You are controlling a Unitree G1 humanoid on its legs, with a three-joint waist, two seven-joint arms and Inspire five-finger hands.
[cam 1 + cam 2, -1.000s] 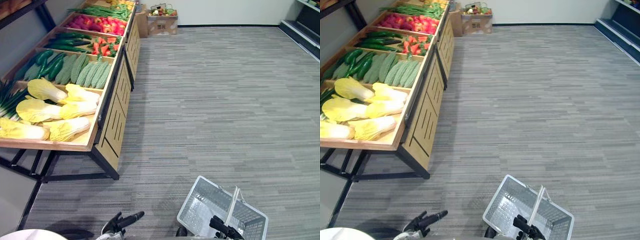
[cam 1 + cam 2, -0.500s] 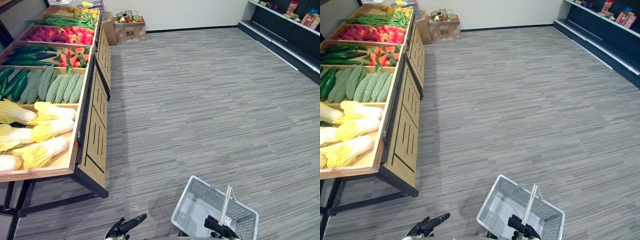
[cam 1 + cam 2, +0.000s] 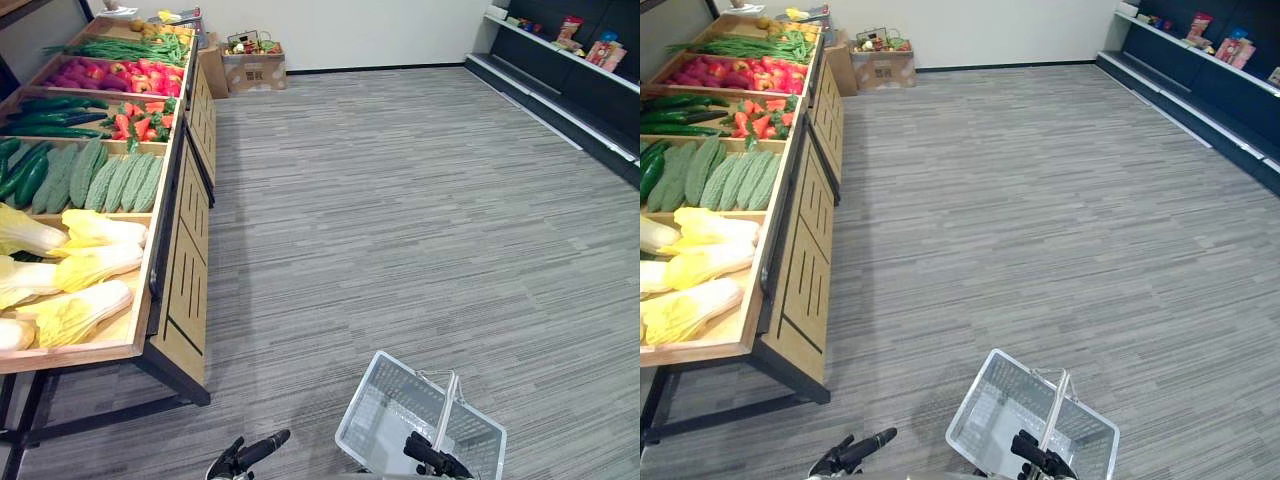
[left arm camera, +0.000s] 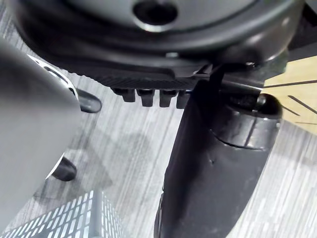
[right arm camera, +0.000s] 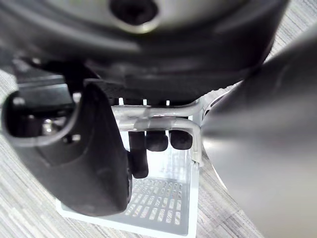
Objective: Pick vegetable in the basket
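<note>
One basket point(image 3: 385, 405); right robot hand point(image 3: 435, 458) grips handle point(image 3: 449, 405).

The basket point(image 3: 372, 412) — pale grey mesh plastic, its handle point(image 3: 448, 405) swung upright — hangs low over the carpet point(image 3: 400, 200) at the robot's right side, with the right hand point(image 5: 158, 141) curled round the handle bar. The vegetables lie well apart from it in the compartments of the wooden stand point(image 3: 190, 270) to the left — yellow-white cabbages point(image 3: 85, 265) nearest, then bumpy green gourds point(image 3: 115, 180), cucumbers point(image 3: 30, 178), red peppers point(image 3: 140, 115) and green beans point(image 3: 130, 47) farther back.
</note>
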